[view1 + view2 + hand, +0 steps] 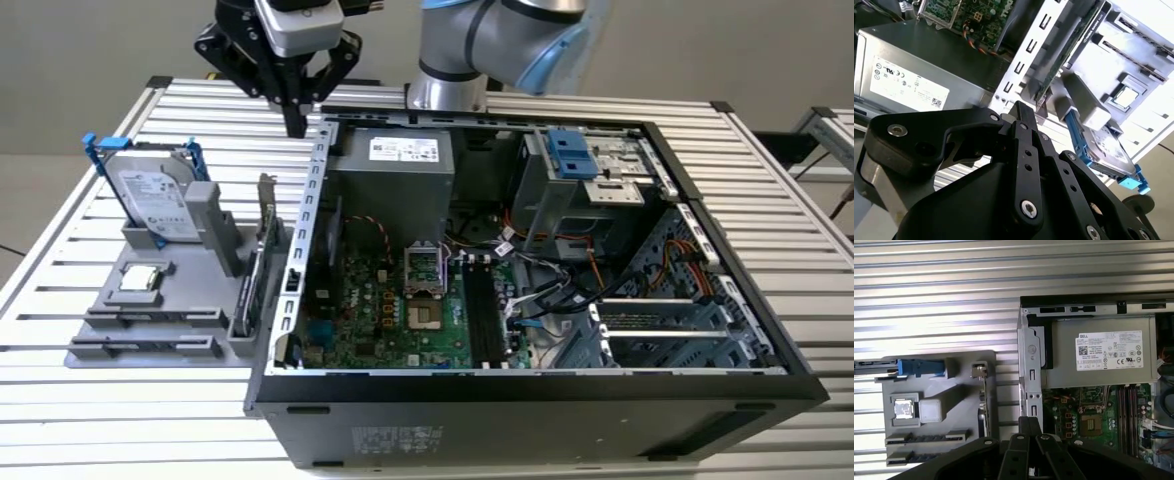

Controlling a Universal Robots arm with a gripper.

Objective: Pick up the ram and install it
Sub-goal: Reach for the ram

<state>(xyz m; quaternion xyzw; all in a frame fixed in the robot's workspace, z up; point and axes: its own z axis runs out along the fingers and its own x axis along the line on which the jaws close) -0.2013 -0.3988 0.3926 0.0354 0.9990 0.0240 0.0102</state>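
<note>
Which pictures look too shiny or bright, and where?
In the second wrist view the ribbed silver metal table washes out to white; in the first wrist view its slats gleam in bright stripes; the exterior view looks evenly lit.

Silver-grey arm, tube sections with rounded joints and pale blue caps. Matte black gripper: angular linked bars tapering to narrow fingers, dotted with small round holes and silver screws. Light grey block mounted above it.
</note>
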